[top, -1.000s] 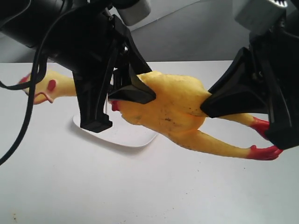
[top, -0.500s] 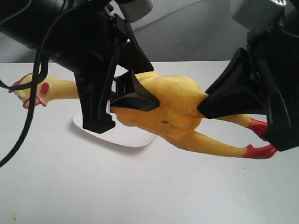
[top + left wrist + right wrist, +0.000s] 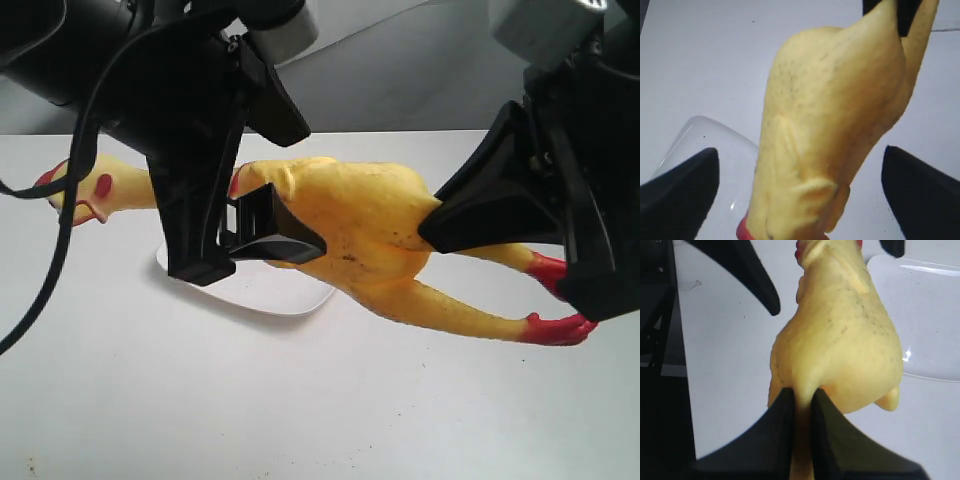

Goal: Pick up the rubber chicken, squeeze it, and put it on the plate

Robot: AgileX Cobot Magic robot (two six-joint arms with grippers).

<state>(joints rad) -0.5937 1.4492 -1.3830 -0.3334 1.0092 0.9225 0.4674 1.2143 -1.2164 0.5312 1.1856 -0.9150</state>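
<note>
The yellow rubber chicken (image 3: 370, 220) hangs in the air, stretched across the exterior view, with its head (image 3: 85, 190) on the left and its red feet (image 3: 555, 325) on the right. My right gripper (image 3: 440, 235) is shut on its rear end, which shows pinched thin between the fingers in the right wrist view (image 3: 802, 395). My left gripper (image 3: 265, 200) is open around the chest near the red neck ring. In the left wrist view (image 3: 800, 185) its fingers stand well clear of the body (image 3: 830, 110). The white plate (image 3: 270, 290) lies on the table below the chicken.
The white table (image 3: 300, 400) runs toward the camera in front of the plate. Black cables (image 3: 60, 250) hang from the left arm at the left edge. A grey wall (image 3: 420, 70) stands behind the table.
My left gripper has opened and let go of the chicken's chest, which has swelled back out. The right gripper still holds the rear end, and the chicken's head has bobbed slightly.
</note>
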